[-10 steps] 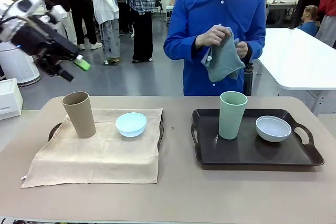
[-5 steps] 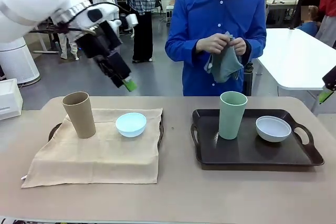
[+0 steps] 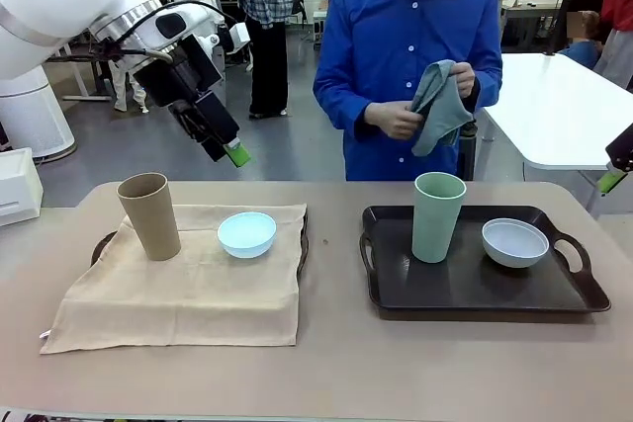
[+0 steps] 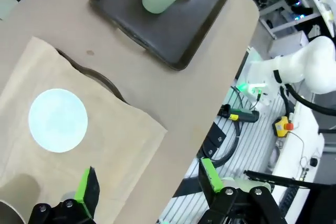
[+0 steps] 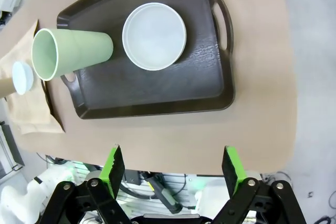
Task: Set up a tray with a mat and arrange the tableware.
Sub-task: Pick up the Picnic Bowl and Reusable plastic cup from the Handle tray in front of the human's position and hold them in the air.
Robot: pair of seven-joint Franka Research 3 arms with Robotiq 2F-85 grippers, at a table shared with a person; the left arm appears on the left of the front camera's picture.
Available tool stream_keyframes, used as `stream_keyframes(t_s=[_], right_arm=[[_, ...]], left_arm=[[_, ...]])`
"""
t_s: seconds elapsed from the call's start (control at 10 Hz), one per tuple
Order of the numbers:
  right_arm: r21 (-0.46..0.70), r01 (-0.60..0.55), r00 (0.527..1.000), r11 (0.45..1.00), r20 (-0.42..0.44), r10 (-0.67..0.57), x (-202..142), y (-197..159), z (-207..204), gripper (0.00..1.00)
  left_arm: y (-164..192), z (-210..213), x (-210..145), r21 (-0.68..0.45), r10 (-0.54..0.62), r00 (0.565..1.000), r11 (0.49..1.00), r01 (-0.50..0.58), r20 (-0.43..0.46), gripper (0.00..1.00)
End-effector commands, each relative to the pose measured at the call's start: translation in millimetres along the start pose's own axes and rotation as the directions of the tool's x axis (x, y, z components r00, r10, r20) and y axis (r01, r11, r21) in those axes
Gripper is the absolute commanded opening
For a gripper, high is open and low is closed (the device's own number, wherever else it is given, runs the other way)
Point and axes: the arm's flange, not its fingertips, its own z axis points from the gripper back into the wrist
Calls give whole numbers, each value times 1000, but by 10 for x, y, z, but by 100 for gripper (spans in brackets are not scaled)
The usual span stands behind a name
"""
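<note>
A tan tumbler [image 3: 149,214] and a light blue bowl [image 3: 246,233] stand on a beige mat [image 3: 178,289] draped over a dark tray [image 3: 102,244] at the left. A mint green tumbler [image 3: 438,216] and a white bowl [image 3: 514,241] stand on a bare dark tray [image 3: 475,279] at the right. My left gripper [image 3: 227,153] hangs open in the air behind the blue bowl [image 4: 58,120]. At the far right edge my right gripper [image 3: 613,173] is open and high, off to the right of the white bowl [image 5: 154,36] and mint tumbler [image 5: 68,52].
Across the table a person in a blue shirt holds a grey-green cloth [image 3: 440,111] in both hands at chest height. A white table [image 3: 564,106] stands at the back right. Bare tabletop [image 3: 336,363] runs along the near edge and between the trays.
My left arm has swung from the far left in over the table's back edge near the blue bowl. My right gripper's tip has come into view at the right. The person has shifted the cloth.
</note>
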Motion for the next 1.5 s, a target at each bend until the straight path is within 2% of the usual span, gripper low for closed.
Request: stream_keyframes(t_s=[0.0,0.1,0.2,0.3,0.4,0.5,0.6,0.7,0.8,0.9,1.0,1.1,1.2,1.3,1.4], right_arm=[[-1,5,1000,1000,2,-5,0,-16,6,96],[-25,-17,1000,1000,10,17,139,62,-7,96],[-82,-55,998,995,-22,53,334,244,-136,96],[-129,-95,995,987,-49,90,520,378,-311,96],[-160,-110,992,981,-85,97,669,455,-480,96],[-169,-130,988,977,-111,112,726,491,-596,96],[-173,-133,986,976,-125,112,765,520,-707,96],[-179,-131,985,975,-134,108,827,545,-813,96],[-179,-136,984,974,-138,112,875,578,-914,96],[-169,-142,983,975,-137,120,920,621,-1003,96],[-161,-144,983,976,-133,123,956,638,-1067,96],[-150,-143,984,978,-128,124,978,654,-1124,96],[-135,-145,983,980,-129,127,1000,673,-1174,96],[-122,-145,984,982,-123,130,1038,678,-1204,96],[-100,-146,986,984,-99,136,1045,688,-1217,96]], left_arm=[[-22,-11,9,0,-5,1000,1000,5,-2,100],[30,-159,213,18,-130,991,991,130,-10,100],[83,-357,604,35,-276,961,961,276,-13,100],[100,-533,968,17,-255,967,967,255,10,100],[107,-747,1270,109,-289,957,950,291,-34,100],[122,-910,1454,111,-360,932,925,363,-42,100],[115,-1064,1604,76,-483,875,872,484,-33,100],[111,-1253,1760,20,-620,784,784,621,-29,100],[63,-1436,1867,-66,-680,732,732,678,-35,100],[-19,-1582,1911,-177,-741,671,660,730,7,100],[-82,-1683,1888,-243,-778,627,600,762,45,100],[-118,-1767,1834,-288,-787,608,561,777,108,100],[-182,-1905,1813,-291,-767,614,554,780,187,100],[-179,-2014,1722,-250,-759,604,553,795,242,100],[-203,-2065,1663,-159,-734,638,618,770,232,100]])
